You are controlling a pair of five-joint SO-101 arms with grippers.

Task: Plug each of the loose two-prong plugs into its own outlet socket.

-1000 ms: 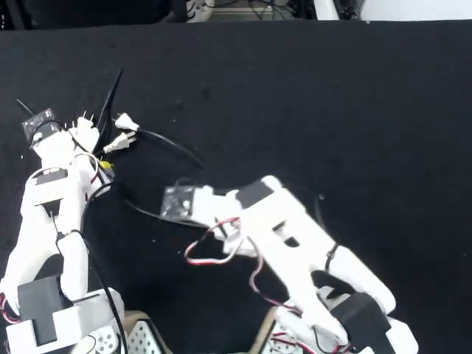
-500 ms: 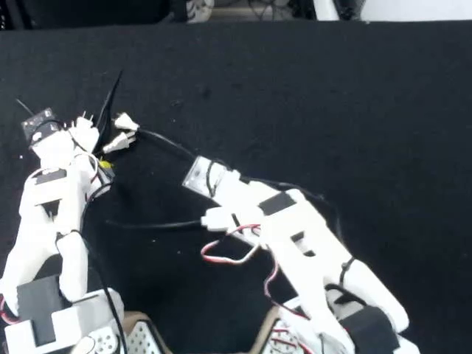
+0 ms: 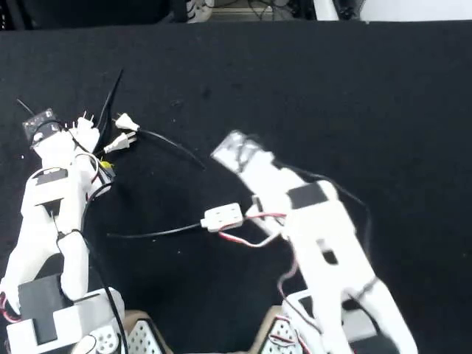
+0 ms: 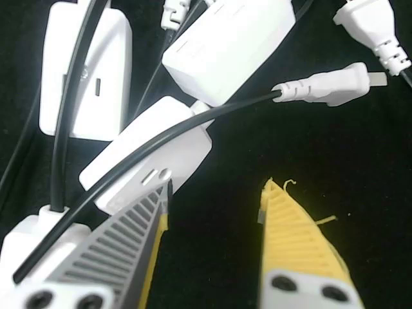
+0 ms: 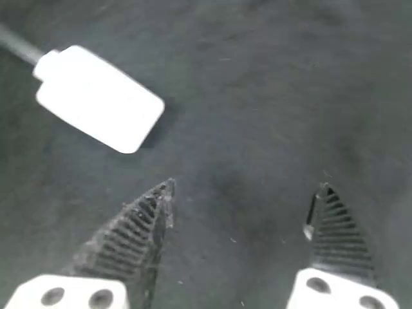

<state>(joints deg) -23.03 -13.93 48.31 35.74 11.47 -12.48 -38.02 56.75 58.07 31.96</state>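
Right gripper (image 3: 236, 151), jaws spread wide and holding nothing; the right wrist view (image 5: 244, 190) shows bare cloth between the fingertips. Over the last second this arm shifts a short way forward and to the right, rising slightly. A white socket block (image 3: 223, 216) that sat under its wrist is now uncovered. The block appears to have been set down where a plug can be brought to it. No plug is in it yet.

The socket block lies flat at the table's centre, nearer than the right gripper and slightly left of it, clear of both fingers. In the right wrist view a white block (image 5: 96, 96) lies apart from the fingertips. Its black cord (image 3: 155, 232) trails left.

At the far left, two loose two-prong plugs (image 3: 120, 131) lie just right of the left gripper (image 4: 215, 199). Its jaws stand moderately apart over a cluster of further socket blocks (image 4: 145, 158). This arm has not moved.
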